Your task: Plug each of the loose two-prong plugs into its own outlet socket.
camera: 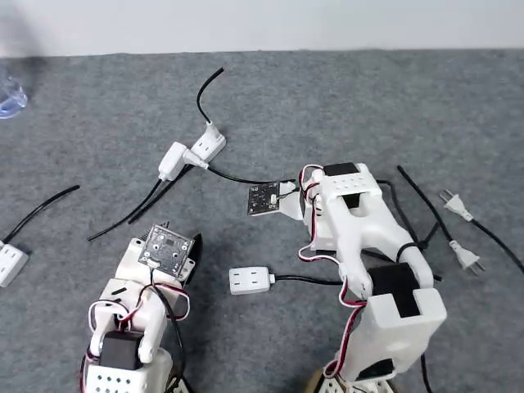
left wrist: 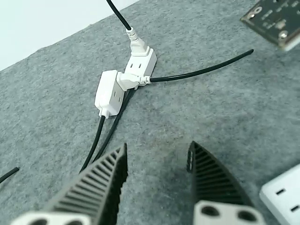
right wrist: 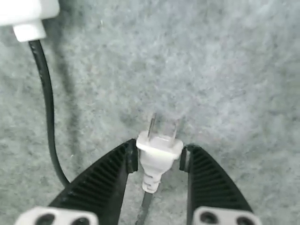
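The right gripper has its jaws part open around a white two-prong plug. Its fingers stand on both sides of the plug's body, and the prongs point away from the wrist, just above the gray mat. A white cord end with a black cable lies near it.

The left gripper hangs over the mat with its jaws apart, facing a pair of outlets that lie touching each other. A second plug is pushed in where the two meet, but it is unclear which outlet holds it.

In the high view, a single outlet lies between the arms with its slots uncovered. Another outlet lies at the mat's left edge. Two loose plugs lie on the mat to the right of the right arm.
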`<state>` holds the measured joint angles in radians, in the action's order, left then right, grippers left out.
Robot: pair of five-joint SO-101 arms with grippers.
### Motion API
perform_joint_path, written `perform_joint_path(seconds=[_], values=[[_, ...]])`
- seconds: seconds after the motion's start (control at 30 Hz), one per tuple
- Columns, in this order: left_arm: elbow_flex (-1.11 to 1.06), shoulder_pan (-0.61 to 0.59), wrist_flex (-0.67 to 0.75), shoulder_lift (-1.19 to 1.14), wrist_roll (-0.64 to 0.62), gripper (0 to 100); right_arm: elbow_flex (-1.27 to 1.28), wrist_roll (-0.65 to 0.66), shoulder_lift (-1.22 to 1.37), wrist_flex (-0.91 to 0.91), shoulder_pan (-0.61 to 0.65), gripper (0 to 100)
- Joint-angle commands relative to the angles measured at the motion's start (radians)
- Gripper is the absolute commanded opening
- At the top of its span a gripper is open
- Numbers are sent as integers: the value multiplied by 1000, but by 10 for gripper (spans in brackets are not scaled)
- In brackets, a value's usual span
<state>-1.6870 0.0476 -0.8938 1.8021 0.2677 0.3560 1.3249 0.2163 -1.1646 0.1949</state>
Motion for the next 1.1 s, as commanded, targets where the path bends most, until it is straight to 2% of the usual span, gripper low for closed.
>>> perform_joint_path(seconds=[0.0,0.33,0.6,1.07], values=[[4,3,-8,9,8,198,-8,-6,-42,13,-36,144],[4,3,-8,9,8,198,12,-12,-48,16,-31,144],[4,3,-8,9,8,198,91,-12,-48,117,-16,144],[4,5,-8,9,8,198,87,-15,-59,113,1,144]])
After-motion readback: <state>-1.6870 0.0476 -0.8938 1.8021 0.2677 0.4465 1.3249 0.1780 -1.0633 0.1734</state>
